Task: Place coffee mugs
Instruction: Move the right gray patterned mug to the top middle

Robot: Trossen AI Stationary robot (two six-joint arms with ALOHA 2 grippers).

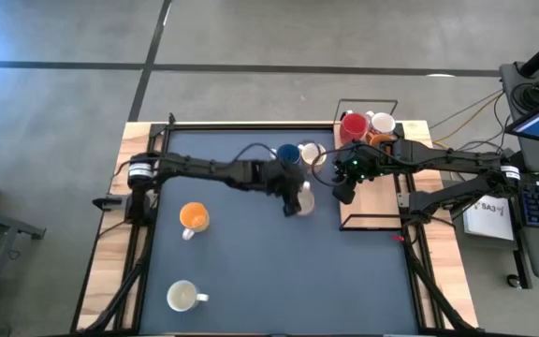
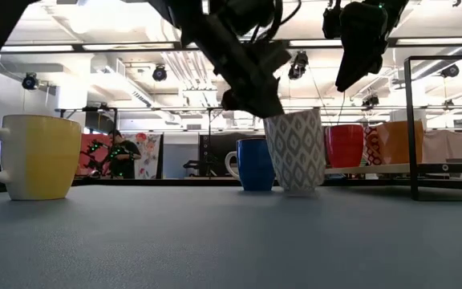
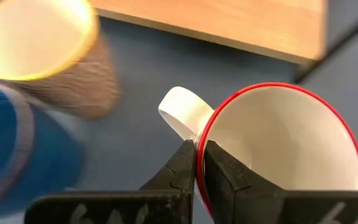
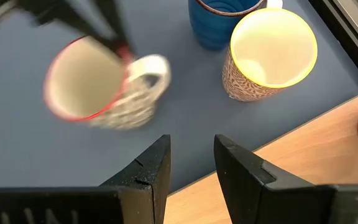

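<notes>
On the dark blue table mat (image 1: 251, 281), farthest left and nearest the front edge, a cream ceramic mug (image 1: 182, 297) stands upright with its handle to the right; in the low view it is out of sight. Behind it stands an orange round mug (image 1: 193, 217), well apart from the rest.

Toward the middle, the left gripper (image 3: 199, 163) has its two dark fingers pinched almost together on the rim of a white diamond-patterned mug with a red lip (image 3: 278, 149), one finger inside the rim and one outside, right beside the white handle. In the low view this patterned mug (image 2: 296, 151) sits tilted, its base at the mat. Just behind it stand a blue glazed mug (image 1: 288, 153) and a brown speckled mug with a yellow rim (image 4: 267, 55), side by side.

The right gripper (image 4: 192, 163) hovers over the mat's right edge next to the wooden board (image 1: 374, 187), its fingers a narrow gap apart and holding nothing.

Farther right, at the rear of the black wire-framed tray (image 1: 368, 101), a red mug (image 1: 353, 125), a white mug (image 1: 383, 122) and another orange mug (image 1: 378, 139) are clustered together.
</notes>
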